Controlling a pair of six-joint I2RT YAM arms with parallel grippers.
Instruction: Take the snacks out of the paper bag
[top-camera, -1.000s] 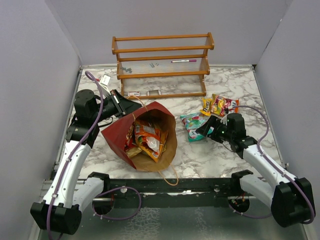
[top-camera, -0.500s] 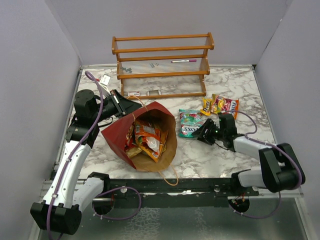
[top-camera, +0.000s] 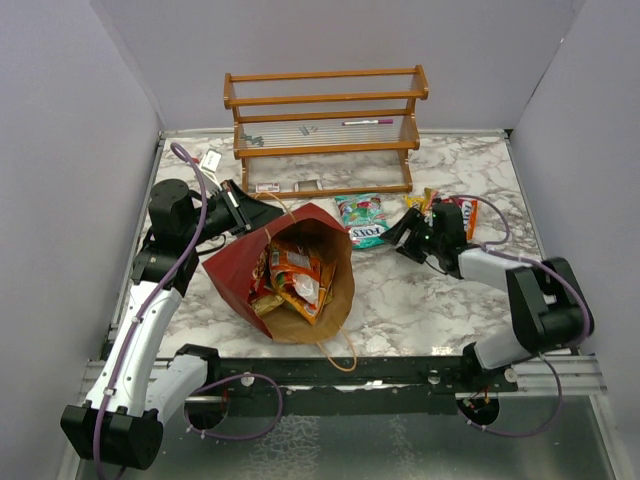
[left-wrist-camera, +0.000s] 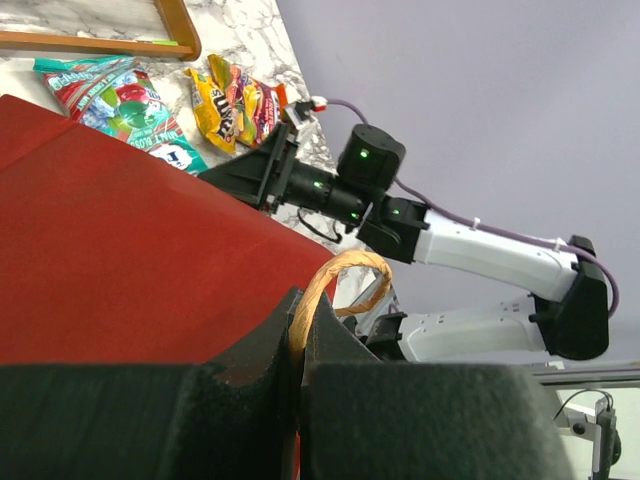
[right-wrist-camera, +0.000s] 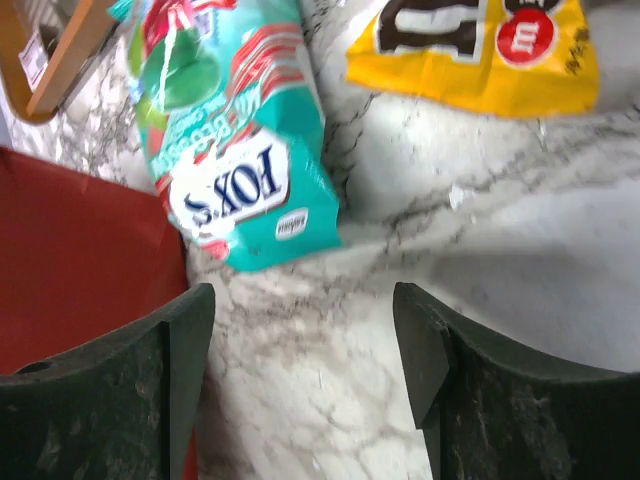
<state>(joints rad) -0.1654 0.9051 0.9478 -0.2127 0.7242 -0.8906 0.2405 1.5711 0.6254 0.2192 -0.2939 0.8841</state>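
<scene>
Partway through, judging by the spread. Already out on the desk (top-camera: 400, 300): a teal packet (top-camera: 362, 220) lying flat just past the bag mouth, at about 1 o'clock from the paper bag (top-camera: 235, 268), and yellow and red packets (left-wrist-camera: 240, 100) overlapping a little farther out at 2 o'clock, partly hidden behind the right arm in the top view.

Left inside: a heap of orange and red packets (top-camera: 292, 278) filling the brown-lined mouth, which opens toward 5 o'clock. Cannot count them exactly; several at least, and seemingly more in than out, so probably under half finished.

Clamped tight on the bag at its far edge, around 11 o'clock: left end effector (left-wrist-camera: 300, 330), jaws pressed together with the twine handle (left-wrist-camera: 345, 275) looping out from between them and the red bag wall alongside.

Hovering low just beside the teal packet, at its 4 o'clock: right end effector (right-wrist-camera: 310, 370), fingers (right-wrist-camera: 430, 360) spread wide over bare marble, gripping nothing.

At 12 o'clock on the desk: a wooden rack (top-camera: 325, 150), well apart from the right arm.

Next, most likely, a reach with the free right arm into the mouth for one of the top packets, with the left holding the bag.
</scene>
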